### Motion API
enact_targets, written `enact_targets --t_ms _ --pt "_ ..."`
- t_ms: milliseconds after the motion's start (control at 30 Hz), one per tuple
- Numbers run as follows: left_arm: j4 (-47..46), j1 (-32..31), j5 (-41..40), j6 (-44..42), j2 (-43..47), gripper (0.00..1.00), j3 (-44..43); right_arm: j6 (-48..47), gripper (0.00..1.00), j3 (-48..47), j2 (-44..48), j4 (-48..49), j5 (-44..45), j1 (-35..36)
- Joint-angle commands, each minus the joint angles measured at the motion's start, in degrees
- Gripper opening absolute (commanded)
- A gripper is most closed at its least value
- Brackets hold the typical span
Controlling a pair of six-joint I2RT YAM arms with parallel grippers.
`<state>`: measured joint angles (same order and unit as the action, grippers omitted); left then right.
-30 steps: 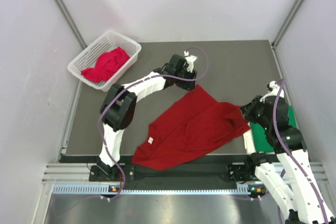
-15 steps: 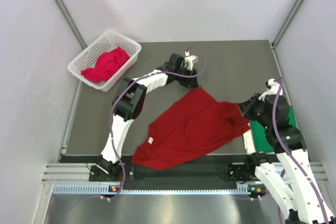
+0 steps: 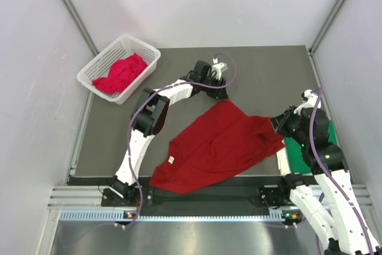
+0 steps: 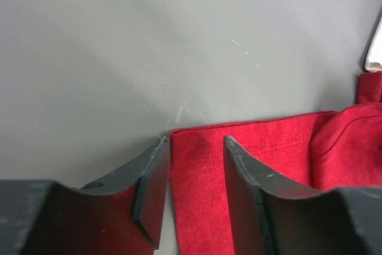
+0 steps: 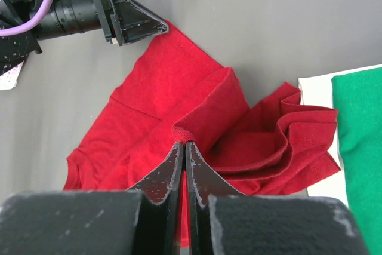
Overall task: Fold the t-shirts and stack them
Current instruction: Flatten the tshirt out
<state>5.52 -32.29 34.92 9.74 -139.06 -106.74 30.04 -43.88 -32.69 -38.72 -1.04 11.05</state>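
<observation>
Left gripper nearer red t-shirt corner; green t-shirt half-hidden.

right of the dark red shirt, the green shirt is partly hidden by the right arm. the left wrist view crops the dark red shirt.

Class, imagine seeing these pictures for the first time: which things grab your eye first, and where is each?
The dark red t-shirt sprawled across the middle of the table stands out most, the right gripper shut on a raised fold and the left gripper open astride its far corner. Next come the white basket at far left, holding a crumpled pinkish red shirt, and the green shirt at the right edge.
</observation>
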Motion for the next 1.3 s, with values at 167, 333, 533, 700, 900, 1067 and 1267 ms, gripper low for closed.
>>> enact_targets --t_ms 167,333,533,700,900,1067,1267 --pt "0.98 -0.23 -1.43 -1.56 0.37 0.43 0.74 -0.16 0.0 -0.42 0.69 2.42 -0.72 -0.5" --pt "2.3 -1.19 -3.36 -2.79 0.37 0.38 0.13 -0.07 0.0 -0.42 0.78 2.51 -0.72 -0.59" --pt "2.57 -1.46 -4.07 -2.09 -0.33 0.22 -0.58 -0.16 0.0 -0.77 1.05 2.33 -0.81 -0.59" --pt "2.39 -1.81 -5.47 -2.01 0.9 0.0 0.12 0.02 0.0 -0.68 1.13 2.24 -0.81 -0.5" --pt "2.74 -1.81 -13.63 -0.86 10.73 0.0 3.9 1.59 0.0 -0.25 0.52 4.26 -1.07 -0.59" --pt "8.43 -1.81 -30.41 -3.48 25.23 0.0 6.02 -0.58 0.0 -6.11 -7.97 8.83 -3.79 -0.5" --pt "11.53 -1.81 -50.45 -9.28 42.1 0.0 5.84 -3.05 0.0 -22.99 -17.92 11.38 -0.55 -0.5"
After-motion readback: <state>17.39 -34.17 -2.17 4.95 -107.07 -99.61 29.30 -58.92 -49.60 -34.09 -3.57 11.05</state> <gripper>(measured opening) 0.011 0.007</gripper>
